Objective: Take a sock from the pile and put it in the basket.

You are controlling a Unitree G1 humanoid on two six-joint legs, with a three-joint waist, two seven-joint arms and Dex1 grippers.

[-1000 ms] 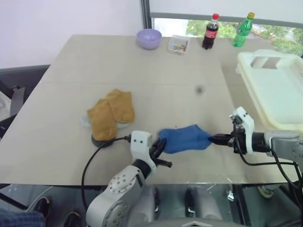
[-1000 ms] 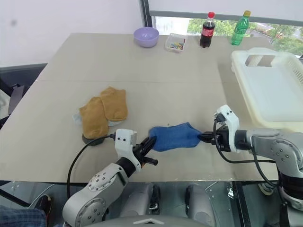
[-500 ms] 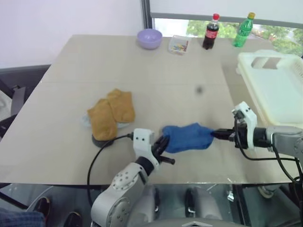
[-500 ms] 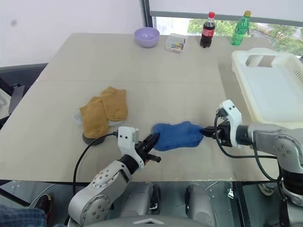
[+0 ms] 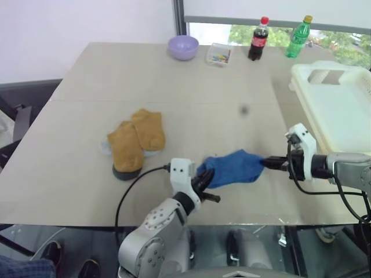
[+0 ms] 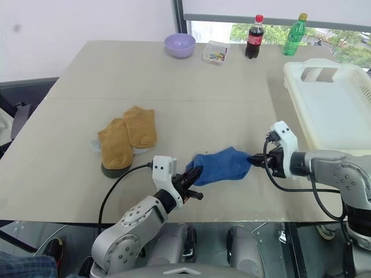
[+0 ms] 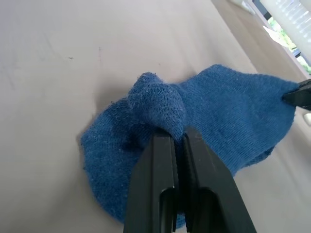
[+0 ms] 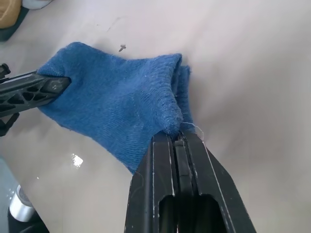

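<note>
A blue sock [image 5: 232, 168] hangs stretched just above the table near its front edge, held at both ends. My left gripper [image 5: 200, 180] is shut on its left end [image 7: 160, 104], and my right gripper [image 5: 265, 163] is shut on its right end [image 8: 167, 119]. What is left of the pile, two mustard-yellow socks [image 5: 135, 139] with a light grey one and a dark one showing beneath, lies to the left on the table. The cream-white basket [image 5: 342, 110] stands at the table's right edge, beyond my right gripper.
A lavender bowl [image 5: 183, 47], a small clear tray [image 5: 218, 54], a cola bottle [image 5: 257, 39] and a green bottle [image 5: 297, 36] line the far edge. A dark sock end shows under the yellow socks.
The blue sock has shifted slightly right with both grippers still shut on its ends. The yellow socks have not moved.
</note>
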